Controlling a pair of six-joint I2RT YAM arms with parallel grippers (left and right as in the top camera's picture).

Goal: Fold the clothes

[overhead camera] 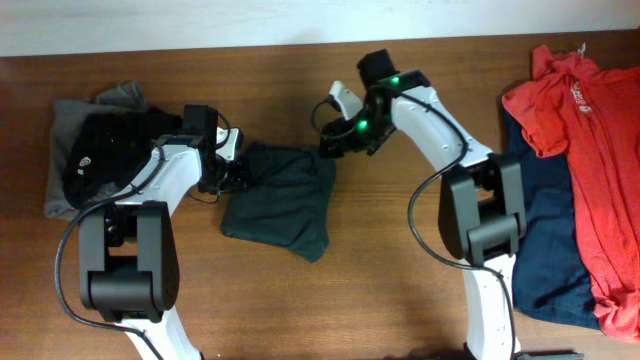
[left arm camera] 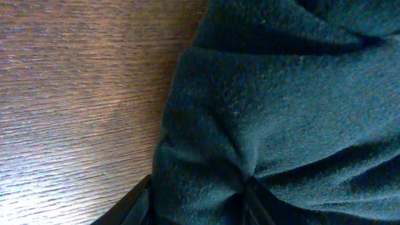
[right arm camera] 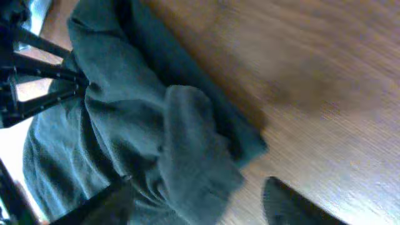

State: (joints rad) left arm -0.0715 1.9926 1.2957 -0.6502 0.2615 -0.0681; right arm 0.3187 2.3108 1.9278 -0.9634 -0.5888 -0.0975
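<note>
A dark green T-shirt (overhead camera: 280, 200) lies folded into a small bundle at the middle of the table. My left gripper (overhead camera: 233, 176) is at its left edge. In the left wrist view the cloth (left arm camera: 269, 112) bunches between the two fingers (left arm camera: 132, 205), but the left gripper (left arm camera: 197, 203) is still part open. My right gripper (overhead camera: 336, 142) hovers at the shirt's upper right corner. In the right wrist view a loose fold of the shirt (right arm camera: 194, 156) lies between widely spread fingers (right arm camera: 290, 205). The right gripper (right arm camera: 197, 206) is open and its right finger stands clear of the cloth.
A heap of grey and black clothes (overhead camera: 95, 150) sits at the left end of the table. A red shirt (overhead camera: 590, 120) lies over a navy garment (overhead camera: 545, 240) at the right end. Bare wood (overhead camera: 330, 300) shows in front of the green shirt.
</note>
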